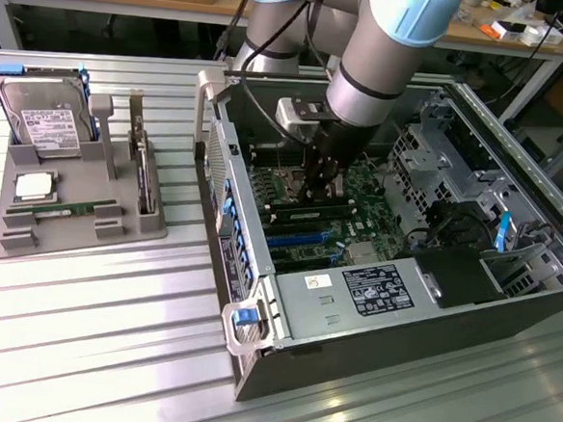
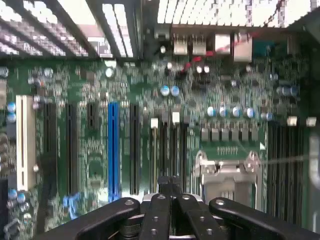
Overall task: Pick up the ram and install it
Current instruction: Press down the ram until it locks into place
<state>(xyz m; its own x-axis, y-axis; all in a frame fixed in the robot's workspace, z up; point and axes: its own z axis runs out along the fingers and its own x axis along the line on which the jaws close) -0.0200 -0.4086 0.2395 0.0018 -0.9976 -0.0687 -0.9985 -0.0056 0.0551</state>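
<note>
A ram point(image 1: 64, 208), a thin green stick, lies flat in the grey tray point(image 1: 14, 241) on the exterior view's left. My gripper point(image 1: 314, 192) is down inside the open computer case point(image 1: 256, 296), just over the motherboard's memory slots point(image 2: 169, 150). A long black slot point(image 1: 335, 212) runs right under the fingertips; I cannot tell whether they touch it. In the wrist view the black fingers point(image 2: 156, 212) meet at their tips, and the gripper point(image 2: 171, 186) is shut with nothing clearly between them.
The tray also holds a silver hard drive point(image 1: 44, 117) and a square processor chip point(image 1: 34, 186). Beside the memory slots sit the processor socket point(image 2: 225, 170), a blue slot point(image 2: 113, 145) and a white slot point(image 2: 23, 135). Drive cages point(image 1: 450, 155) and the power supply point(image 1: 353, 293) crowd the case.
</note>
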